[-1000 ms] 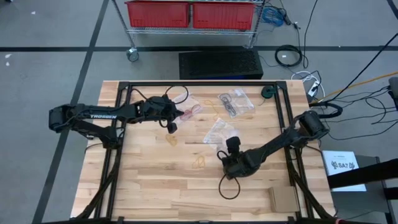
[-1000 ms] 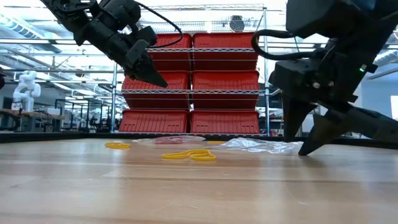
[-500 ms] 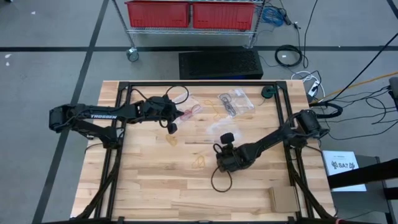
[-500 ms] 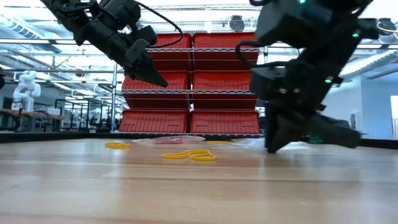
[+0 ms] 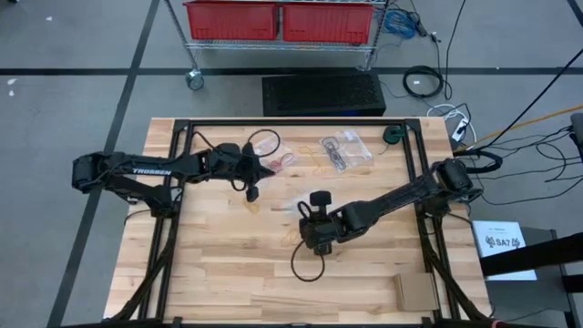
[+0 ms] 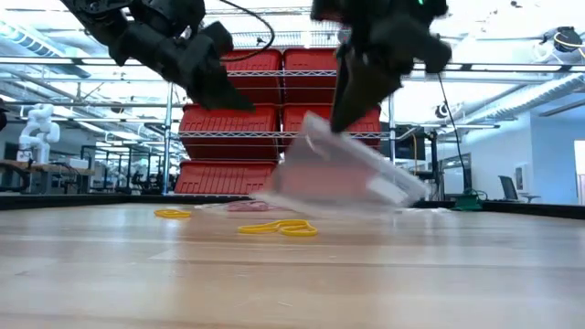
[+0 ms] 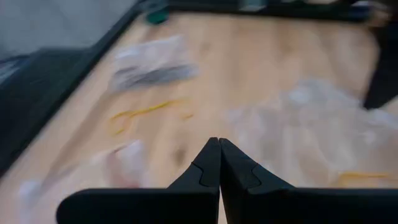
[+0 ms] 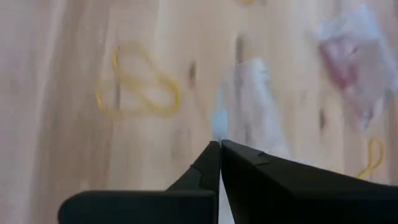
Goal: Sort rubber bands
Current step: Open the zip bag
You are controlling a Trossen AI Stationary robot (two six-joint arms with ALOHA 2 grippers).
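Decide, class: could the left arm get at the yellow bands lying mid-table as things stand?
Probably not straight away. The right gripper is shut on a clear bag that hangs right over the yellow bands, and the right arm crowds that spot. The left gripper, shut and empty, hangs apart from them.

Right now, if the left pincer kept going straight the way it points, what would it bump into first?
Probably the clear plastic bag lying on the table ahead of the shut left pincer. Depth is blurry, so it might reach bare wood first.

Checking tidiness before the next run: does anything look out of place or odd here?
One clear plastic bag hangs tilted off the table, pinched in the shut right gripper. Yellow rubber bands lie loose on the wood.
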